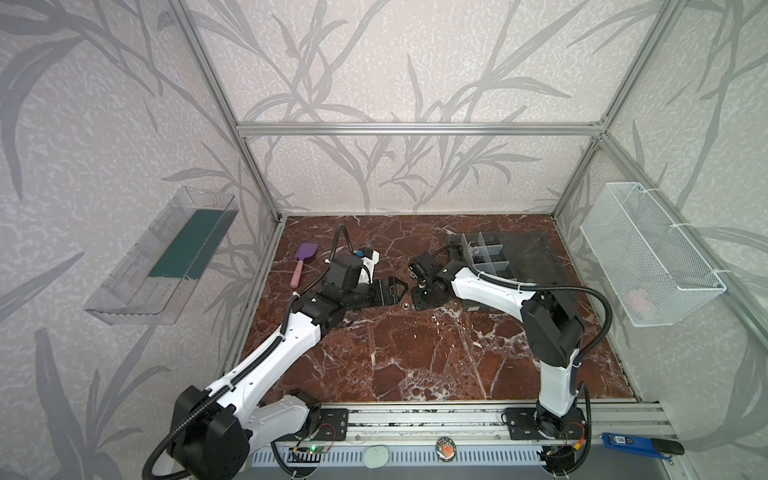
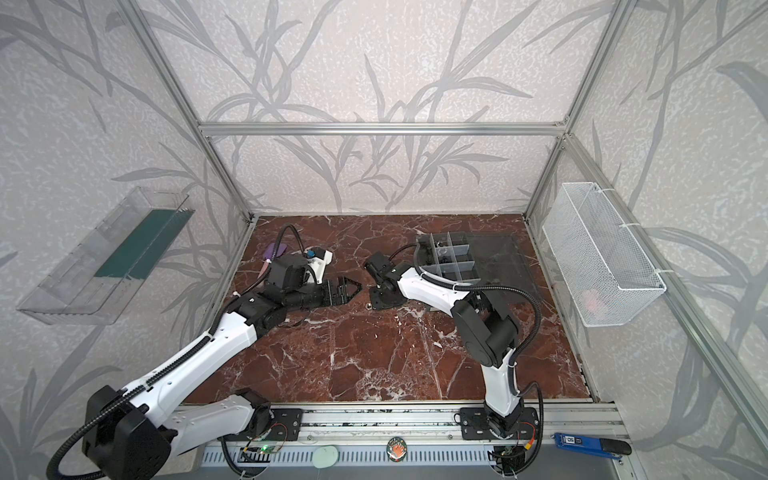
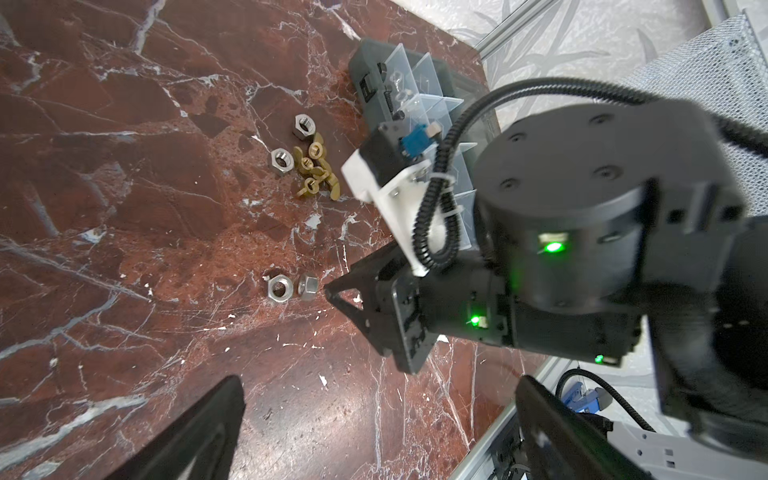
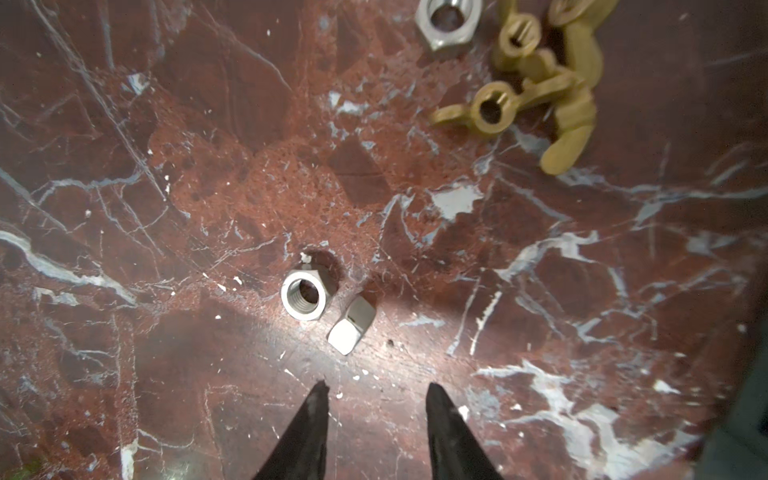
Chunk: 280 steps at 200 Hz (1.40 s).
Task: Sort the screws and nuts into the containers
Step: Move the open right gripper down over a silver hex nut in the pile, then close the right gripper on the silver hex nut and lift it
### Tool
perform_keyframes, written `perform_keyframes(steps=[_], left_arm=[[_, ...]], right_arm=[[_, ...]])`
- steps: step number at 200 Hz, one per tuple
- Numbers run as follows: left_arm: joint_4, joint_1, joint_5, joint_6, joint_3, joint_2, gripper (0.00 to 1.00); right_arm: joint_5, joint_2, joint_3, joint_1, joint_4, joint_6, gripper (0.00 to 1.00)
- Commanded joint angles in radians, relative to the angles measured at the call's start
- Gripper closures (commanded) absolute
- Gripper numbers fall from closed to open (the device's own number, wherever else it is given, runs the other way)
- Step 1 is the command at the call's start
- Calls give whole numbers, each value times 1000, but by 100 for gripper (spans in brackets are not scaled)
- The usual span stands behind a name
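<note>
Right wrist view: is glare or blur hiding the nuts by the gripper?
Right wrist view: a glare band crosses the table beside the two silver nuts, both sharp; the wing nuts at the edge are soft. Left wrist view: silver nuts crisp, right arm blurred up close.

Soft even light, wide-angle bowing at edges, glare patch on marble table [image 4: 232, 343], wrist views blurred near corners

You have bare bench [image 4: 208, 187] between the parted jaws of your right gripper [image 4: 376, 388] and the two silver nuts [image 4: 303, 294] just ahead. Farther off to one side lie brass wing nuts [image 4: 540, 83]. The left gripper [image 1: 400, 289] faces it close by, leaving only a narrow gap.
</note>
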Motion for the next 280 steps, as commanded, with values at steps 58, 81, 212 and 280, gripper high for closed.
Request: perform_keyframes(steps=[58,81,212,280], left_arm=[[28,9,30,3,-29,-29,1],[31,11,33,3,-34,-29,1],[31,18,32,4,-37,-42,1],[58,17,10,-21,-38,-69,1]], right_arm=[[7,87,60,19,22,62,62],[9,102,68,19,20,64,62],[63,131,87,21,-13,37,79],[31,79,92,-14,-15,11,94]])
